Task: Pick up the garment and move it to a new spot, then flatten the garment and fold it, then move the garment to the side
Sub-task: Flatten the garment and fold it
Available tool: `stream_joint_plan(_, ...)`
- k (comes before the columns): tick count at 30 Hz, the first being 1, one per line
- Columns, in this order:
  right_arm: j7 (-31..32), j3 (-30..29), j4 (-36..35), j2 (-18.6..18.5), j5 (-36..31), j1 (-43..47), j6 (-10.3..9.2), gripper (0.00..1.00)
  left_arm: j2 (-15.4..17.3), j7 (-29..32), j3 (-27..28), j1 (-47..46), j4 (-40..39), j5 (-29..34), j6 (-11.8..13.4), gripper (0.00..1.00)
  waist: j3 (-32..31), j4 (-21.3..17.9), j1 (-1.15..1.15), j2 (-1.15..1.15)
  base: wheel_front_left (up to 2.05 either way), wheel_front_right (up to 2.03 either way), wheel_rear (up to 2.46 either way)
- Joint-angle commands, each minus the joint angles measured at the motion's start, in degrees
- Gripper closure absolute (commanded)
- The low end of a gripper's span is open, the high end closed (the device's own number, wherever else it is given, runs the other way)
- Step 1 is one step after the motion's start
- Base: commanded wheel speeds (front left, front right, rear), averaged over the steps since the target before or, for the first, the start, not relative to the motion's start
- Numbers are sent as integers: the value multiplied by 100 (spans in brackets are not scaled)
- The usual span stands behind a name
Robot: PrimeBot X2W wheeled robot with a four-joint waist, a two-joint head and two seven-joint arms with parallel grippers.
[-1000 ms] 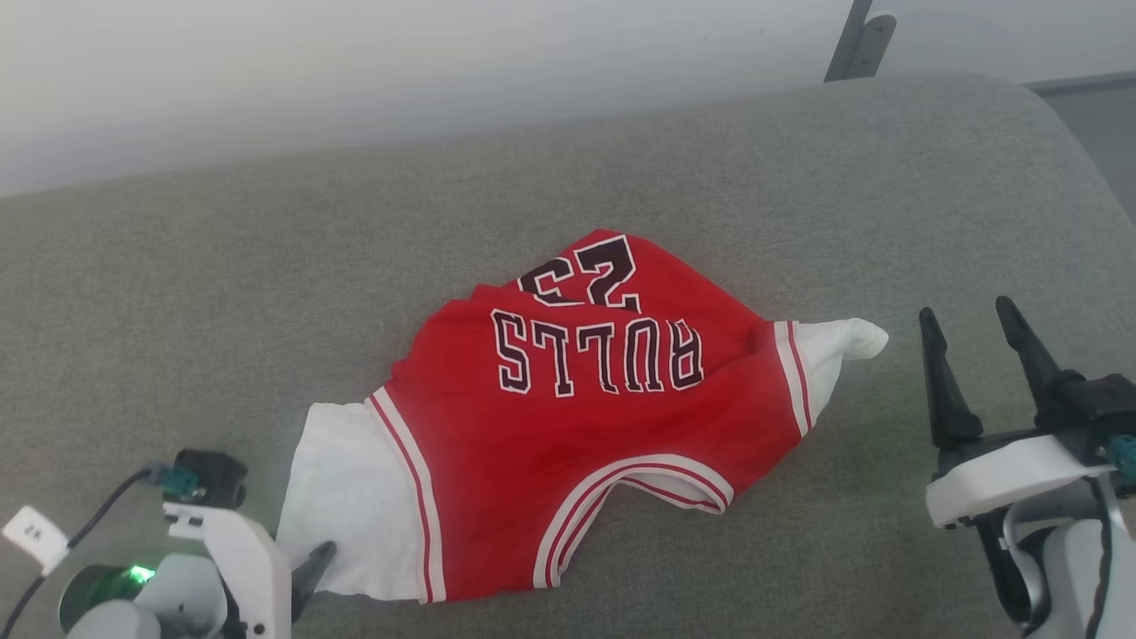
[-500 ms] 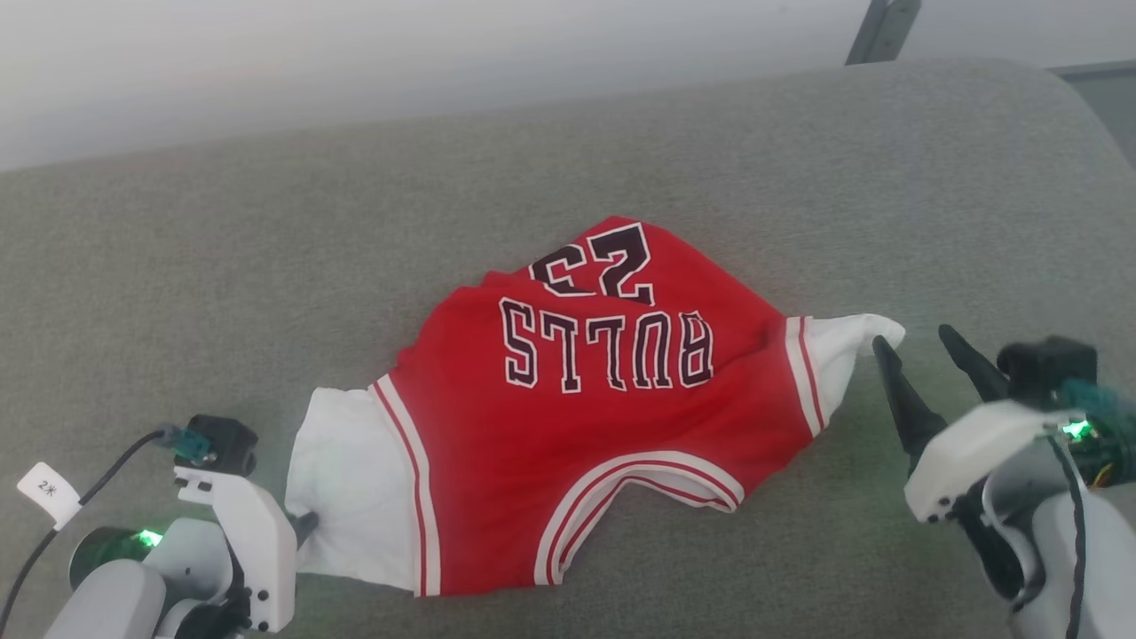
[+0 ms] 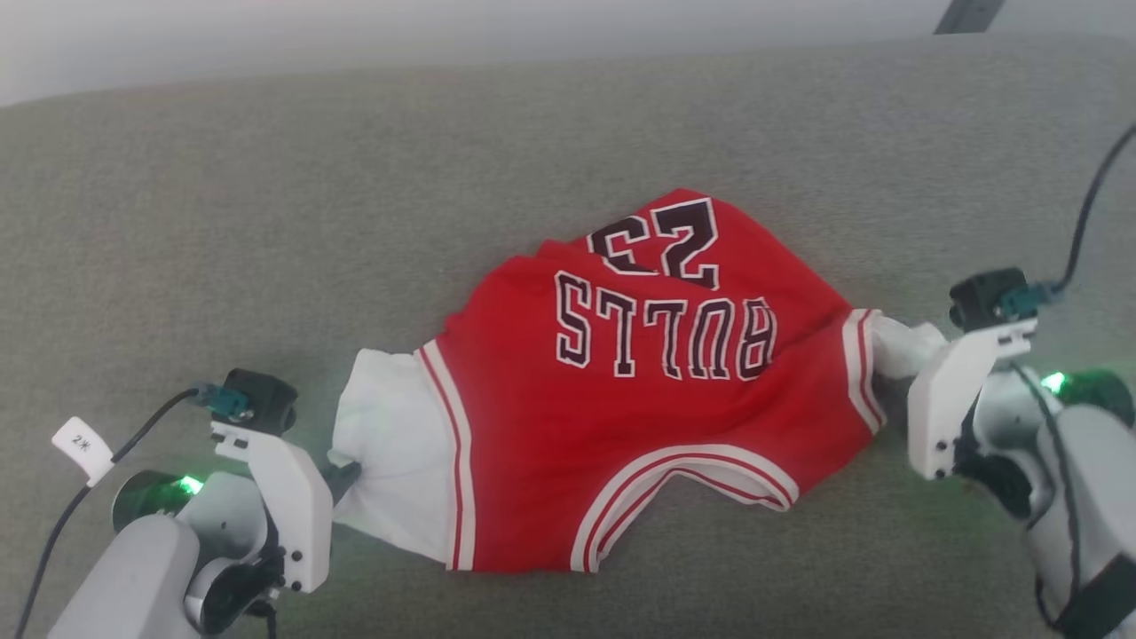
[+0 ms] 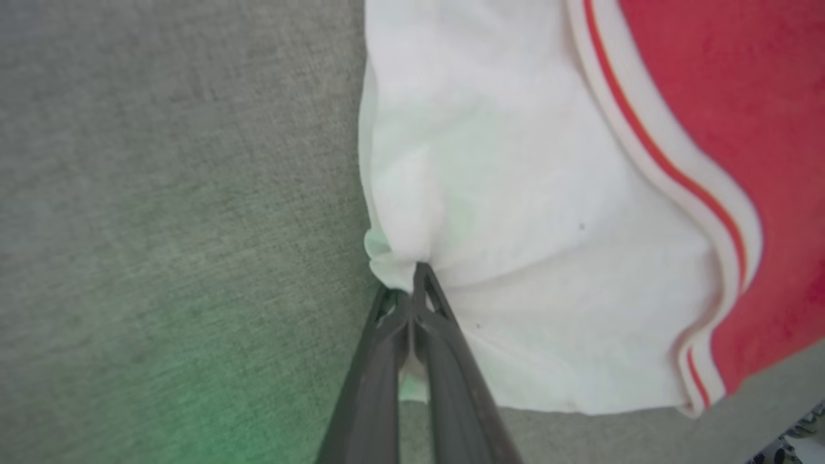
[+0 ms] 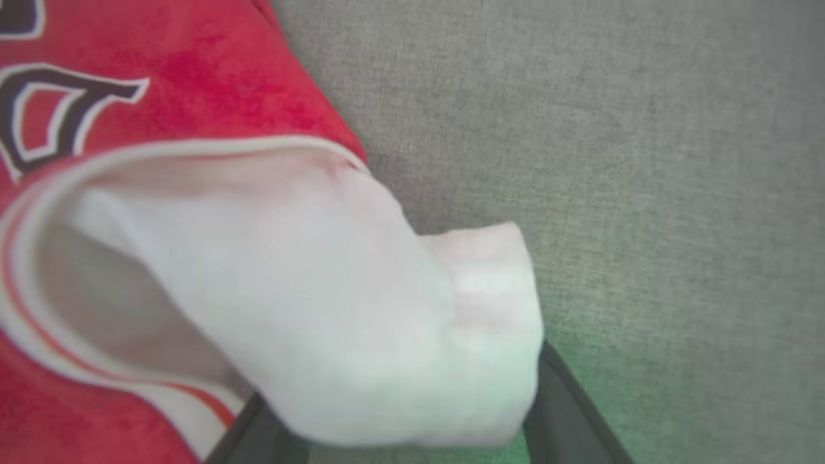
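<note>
The garment (image 3: 639, 417), a red jersey with black lettering and white sleeves, lies crumpled on the grey cushion (image 3: 355, 222). At the lower left, my left gripper (image 3: 344, 475) is shut on the edge of the garment's left white sleeve (image 3: 399, 453). The left wrist view shows both fingers (image 4: 445, 361) pressed together, pinching a fold of that sleeve (image 4: 515, 258). My right gripper (image 3: 890, 395) is at the right white sleeve (image 3: 901, 346). In the right wrist view, this gripper (image 5: 399, 393) stands open with the bunched sleeve end (image 5: 387, 322) lying between its fingers (image 5: 561, 399).
The grey cushion stretches well beyond the garment on all sides, with a pale wall (image 3: 355, 35) behind its far edge. A dark metal post (image 3: 967, 13) stands at the top right. A cable (image 3: 1087, 213) runs up from the right wrist.
The left gripper has shut on the left sleeve. The right gripper, still open, has moved left onto the right sleeve. The head camera has shifted, sliding the scene rightward in view.
</note>
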Motion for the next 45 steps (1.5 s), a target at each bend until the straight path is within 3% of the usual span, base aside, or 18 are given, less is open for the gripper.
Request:
stream_joint_plan(1, 230, 181, 232, 6, 53, -105, -2, 46, -119, -14, -130, -25, 201, -22, 32, 100, 74, 93, 0, 0, 0, 0, 0)
stream_joint_plan(2, 298, 252, 306, 18, 125, -157, -2, 67, -122, -26, -152, -49, 211, -33, 26, 100, 89, 117, 0, 0, 0, 0, 0)
stream_joint_plan(3, 373, 317, 381, 0, 168, -207, 0, 100, -121, -33, -170, -71, 221, -44, 20, 100, 98, 136, 0, 0, 0, 0, 0)
stream_joint_plan(13, 528, 612, 433, -280, 570, -491, -7, 100, 36, -38, -121, -120, 57, -154, 13, 100, 2, 181, 0, 0, 0, 0, 0)
stream_joint_plan(24, 590, 706, -754, -597, 1190, -777, -5, 100, 751, 782, 356, -513, -1278, -450, 281, 100, -581, 31, 0, 0, 0, 0, 0)
stream_joint_plan(31, 527, 768, -1375, -732, 1250, -1323, -6, 100, 1182, 1437, 577, -1407, -1906, -518, 390, 100, -954, -32, 0, 0, 0, 0, 0)
stream_joint_plan(37, 294, 888, -1552, -824, 1109, -1985, -5, 100, 1294, 1541, 642, -2528, -1777, -439, 271, 100, -1153, -44, 0, 0, 0, 0, 0)
stream_joint_plan(45, -158, 1279, -1334, -790, 1031, -2881, -6, 100, 1189, 1226, 444, -3978, -907, -297, 66, 100, -1245, -23, 0, 0, 0, 0, 0)
